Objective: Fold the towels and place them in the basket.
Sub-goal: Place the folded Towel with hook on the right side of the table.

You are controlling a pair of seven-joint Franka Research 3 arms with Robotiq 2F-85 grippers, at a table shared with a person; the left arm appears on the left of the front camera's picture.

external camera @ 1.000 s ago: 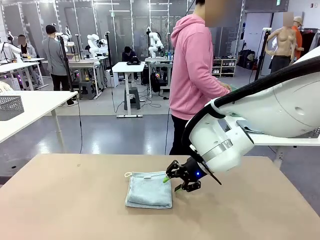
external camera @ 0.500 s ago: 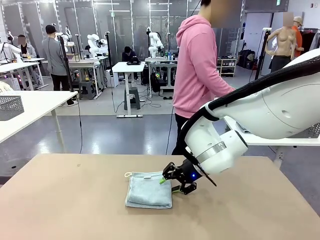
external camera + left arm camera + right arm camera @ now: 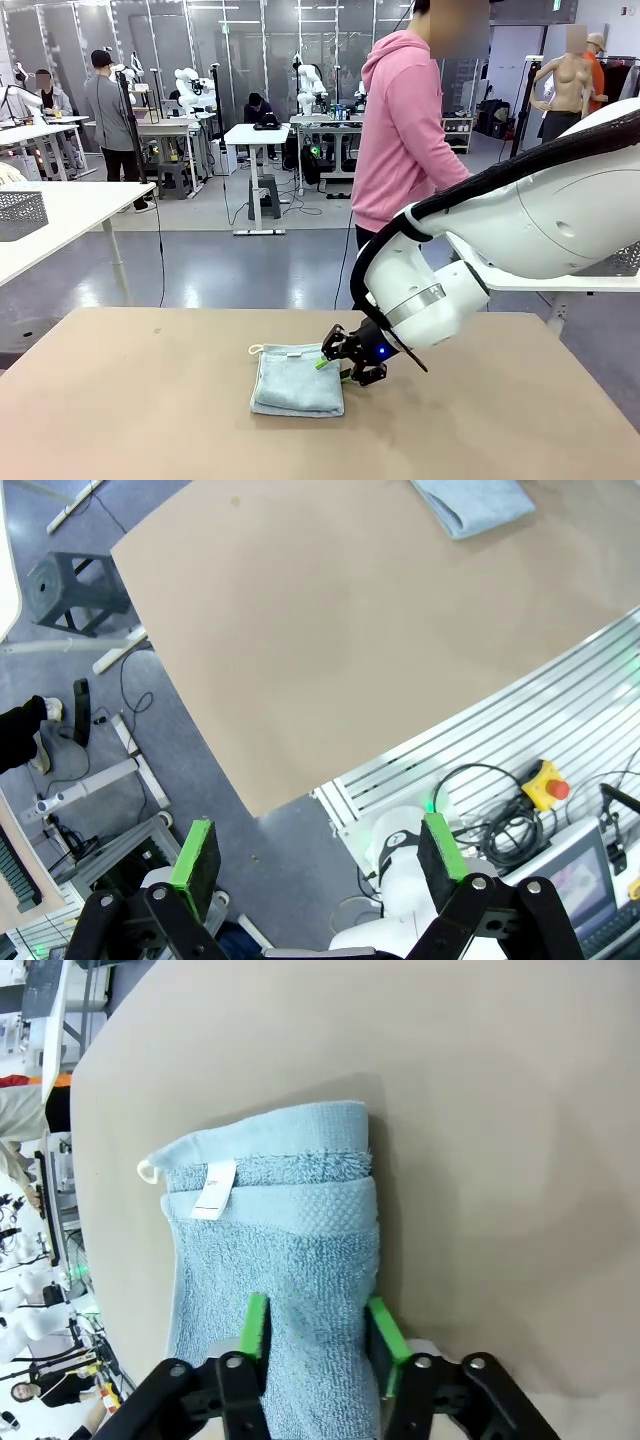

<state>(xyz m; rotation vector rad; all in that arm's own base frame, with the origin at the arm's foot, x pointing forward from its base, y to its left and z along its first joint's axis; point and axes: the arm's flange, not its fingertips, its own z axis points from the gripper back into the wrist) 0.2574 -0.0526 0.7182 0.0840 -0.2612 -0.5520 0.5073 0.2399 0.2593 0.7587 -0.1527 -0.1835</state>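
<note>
The left gripper (image 3: 318, 848) is held high above the table (image 3: 300, 680), pads (image 3: 197, 855) wide apart. Mid-table, the folded blue-grey towel (image 3: 298, 380) is straddled at its right edge by the right gripper (image 3: 318, 1332); a firm pinch cannot be confirmed. All layers should be caught before lifting.

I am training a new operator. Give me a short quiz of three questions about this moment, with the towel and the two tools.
1. Multiple choice: which colour is the folded towel on the table? A green; B light blue-grey; C pink.
2. True or false: the right tool hangs far from the towel.
3. Fill in: the left tool has its jaws ____.

Key: 1 B. 2 False, its pads straddle the towel's edge. 3 open.
</note>
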